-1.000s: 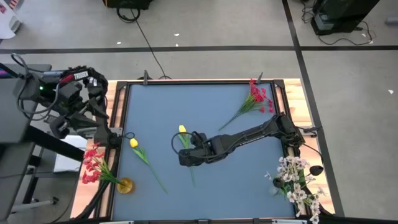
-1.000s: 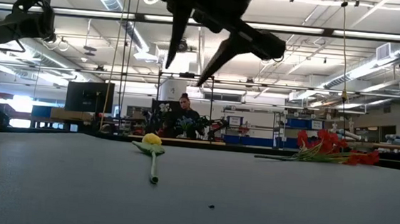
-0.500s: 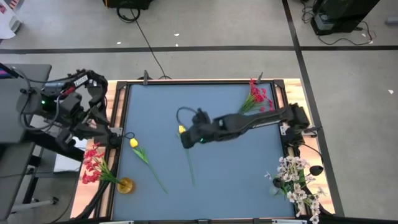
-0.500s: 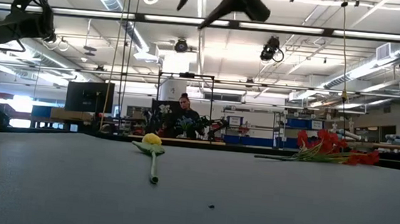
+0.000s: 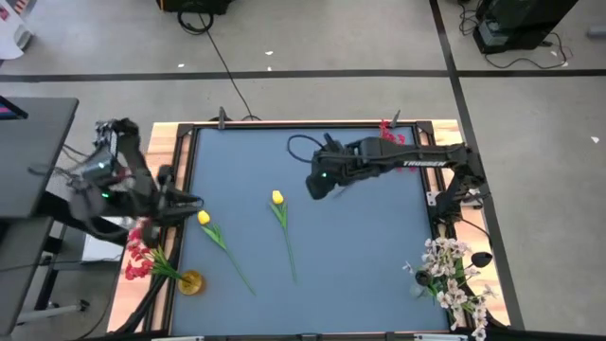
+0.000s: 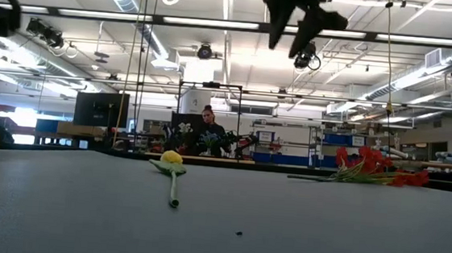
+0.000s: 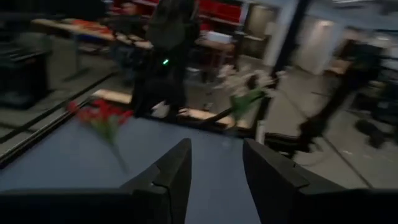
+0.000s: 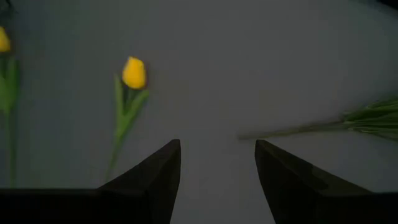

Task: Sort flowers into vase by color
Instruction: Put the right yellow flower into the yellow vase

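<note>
Two yellow tulips lie flat on the blue table, one in the middle (image 5: 277,198) and one nearer the left edge (image 5: 204,218). A bunch of red flowers (image 5: 391,144) lies at the far right, partly under my right arm. My right gripper (image 5: 317,183) hangs open high above the table, between the middle tulip (image 8: 134,73) and the red bunch's stems (image 8: 367,117). My left gripper (image 5: 189,201) stands open at the table's left edge, pointing level across it, with nothing between its fingers (image 7: 171,177).
Beside the table's left edge, red flowers (image 5: 140,251) stand in an amber vase (image 5: 191,281). White flowers (image 5: 454,279) stand at the near right corner. A raised black rim (image 5: 445,142) frames the table. A person (image 6: 207,129) sits in the room beyond.
My right gripper has risen from just above the middle tulip's stem and gone toward the table's far right, turning as it went, still open. The tulip lies where it was. My left arm has swung and sunk beside the table's left edge.
</note>
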Robot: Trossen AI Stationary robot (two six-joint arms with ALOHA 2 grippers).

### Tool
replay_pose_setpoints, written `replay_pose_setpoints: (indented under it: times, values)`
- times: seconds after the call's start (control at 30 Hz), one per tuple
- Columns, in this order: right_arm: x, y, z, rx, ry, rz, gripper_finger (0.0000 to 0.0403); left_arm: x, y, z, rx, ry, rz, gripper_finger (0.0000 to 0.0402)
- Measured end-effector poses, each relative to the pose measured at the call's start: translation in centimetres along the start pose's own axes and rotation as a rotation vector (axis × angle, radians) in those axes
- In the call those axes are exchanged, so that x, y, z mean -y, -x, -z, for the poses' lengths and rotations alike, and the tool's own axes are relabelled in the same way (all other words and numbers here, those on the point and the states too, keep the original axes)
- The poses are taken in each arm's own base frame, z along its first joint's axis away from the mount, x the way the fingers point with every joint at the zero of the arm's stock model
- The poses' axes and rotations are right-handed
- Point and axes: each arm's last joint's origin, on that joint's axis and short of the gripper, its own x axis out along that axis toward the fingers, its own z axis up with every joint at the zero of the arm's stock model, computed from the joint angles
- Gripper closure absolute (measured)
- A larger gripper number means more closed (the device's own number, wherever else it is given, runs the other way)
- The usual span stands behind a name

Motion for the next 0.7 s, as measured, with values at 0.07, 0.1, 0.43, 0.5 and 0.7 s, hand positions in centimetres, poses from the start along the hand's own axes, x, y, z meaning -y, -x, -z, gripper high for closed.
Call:
replay_pose_setpoints:
  times: [0.07, 0.1, 0.43, 0.5, 0.7]
  values:
    - [0.8, -1.1, -0.3, -0.046, 0.014, 0.013, 0.0189, 0.0, -1.1, 1.1, -0.002, 0.034, -0.030, 0.0261]
    - [1.2, -1.9, -0.4, -0.078, 0.021, 0.021, 0.0189, -0.1, -1.7, 1.6, -0.001, 0.051, -0.043, 0.0263]
    - [5.3, -11.2, 0.7, -0.336, 0.011, -0.046, 0.0189, -2.6, -7.3, 4.9, -0.043, 0.140, -0.234, 0.0267]
    - [5.0, -12.9, 0.9, -0.315, -0.016, -0.165, 0.0188, -3.2, -8.3, 5.7, -0.086, 0.158, -0.284, 0.0267]
    - [1.3, -15.6, 0.9, -0.100, -0.084, -0.644, 0.0193, -5.2, -10.6, 8.3, -0.288, 0.288, -0.431, 0.0267]
